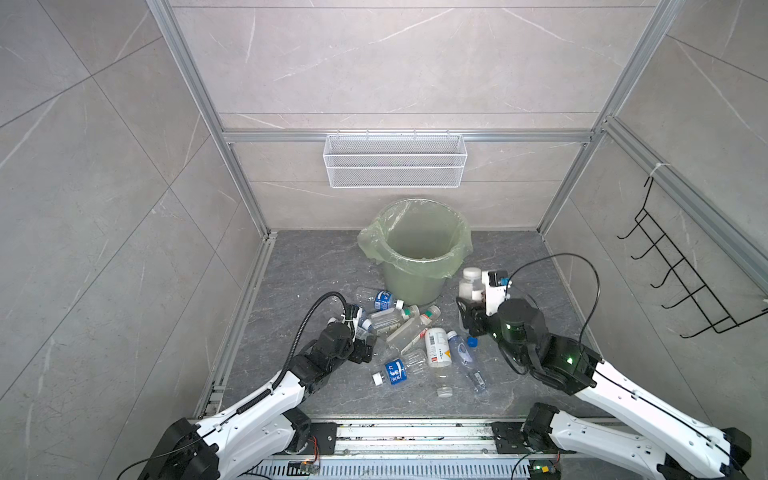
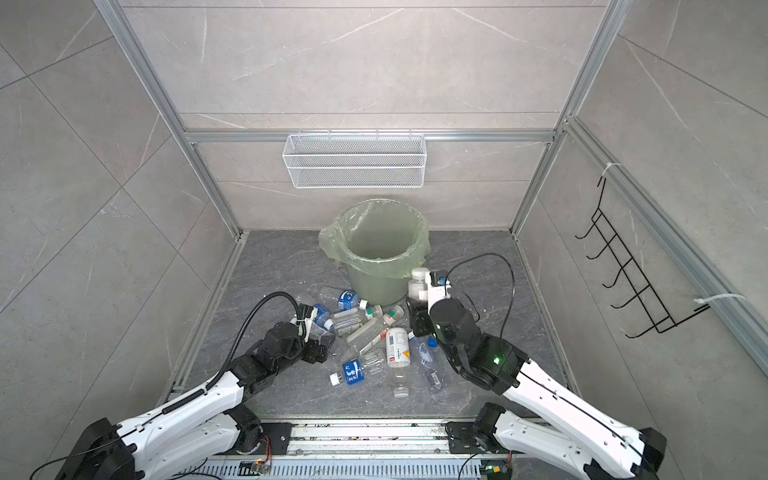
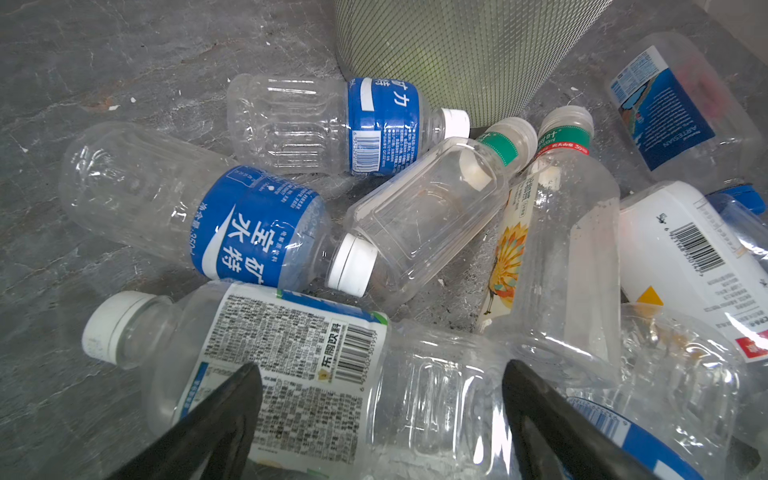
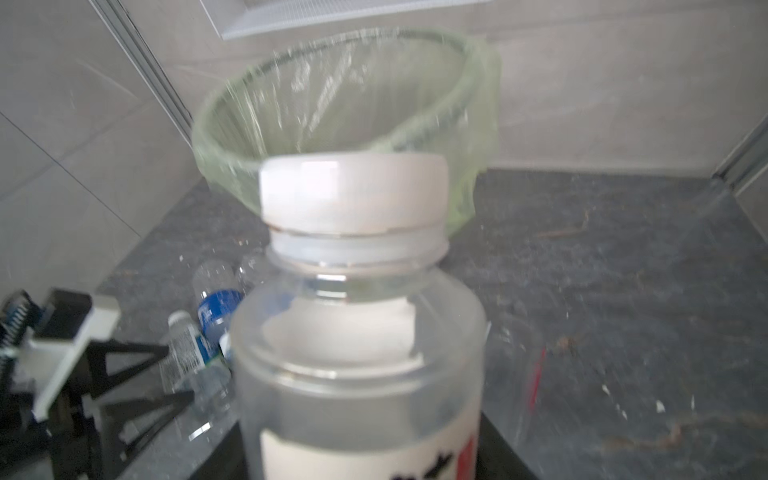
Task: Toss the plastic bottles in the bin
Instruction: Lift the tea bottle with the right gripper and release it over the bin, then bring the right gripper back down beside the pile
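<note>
Several clear plastic bottles (image 1: 399, 332) lie in a heap on the dark floor in front of the bin (image 1: 415, 278), with an opaque white bottle (image 1: 437, 347) among them. The pale green bin (image 2: 374, 282) has a light green bag liner. My left gripper (image 3: 380, 365) is open low over a white-labelled bottle (image 3: 291, 374) at the heap's left edge, its fingers spaced along the bottle's length. My right gripper (image 4: 361, 457) is shut on an upright clear bottle with a white cap (image 4: 357, 332), held just right of the bin (image 4: 345, 91) and below its rim.
A white wire mesh basket (image 1: 395, 162) hangs on the back wall above the bin. A black hook rack (image 1: 681, 274) is on the right wall. Aluminium frame posts line the floor edges. A clear bottle with a blue cap (image 1: 471, 342) lies near the right arm.
</note>
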`<action>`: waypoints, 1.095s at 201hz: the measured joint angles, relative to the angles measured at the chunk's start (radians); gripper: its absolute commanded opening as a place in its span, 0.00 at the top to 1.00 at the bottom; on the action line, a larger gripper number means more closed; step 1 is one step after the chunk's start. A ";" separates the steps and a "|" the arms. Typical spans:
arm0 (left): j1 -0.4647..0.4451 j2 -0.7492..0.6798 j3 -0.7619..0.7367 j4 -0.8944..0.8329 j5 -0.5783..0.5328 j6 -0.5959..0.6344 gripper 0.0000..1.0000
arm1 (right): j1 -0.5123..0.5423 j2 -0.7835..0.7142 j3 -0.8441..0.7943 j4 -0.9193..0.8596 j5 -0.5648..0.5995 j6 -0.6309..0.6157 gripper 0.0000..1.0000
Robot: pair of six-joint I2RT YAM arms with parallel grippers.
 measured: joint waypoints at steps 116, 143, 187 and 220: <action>0.000 0.063 0.042 0.000 -0.001 0.000 0.07 | -0.285 0.837 0.895 -0.159 -0.146 0.009 0.01; 0.000 0.055 0.042 0.001 -0.002 -0.001 0.03 | -0.270 0.715 0.739 -0.143 -0.195 0.012 0.01; 0.000 0.029 0.041 0.002 -0.021 -0.006 0.00 | -0.270 0.475 0.581 -0.096 -0.208 0.006 0.01; 0.000 -0.015 0.041 0.001 -0.053 -0.036 0.00 | -0.270 0.351 0.418 -0.072 -0.193 0.004 0.01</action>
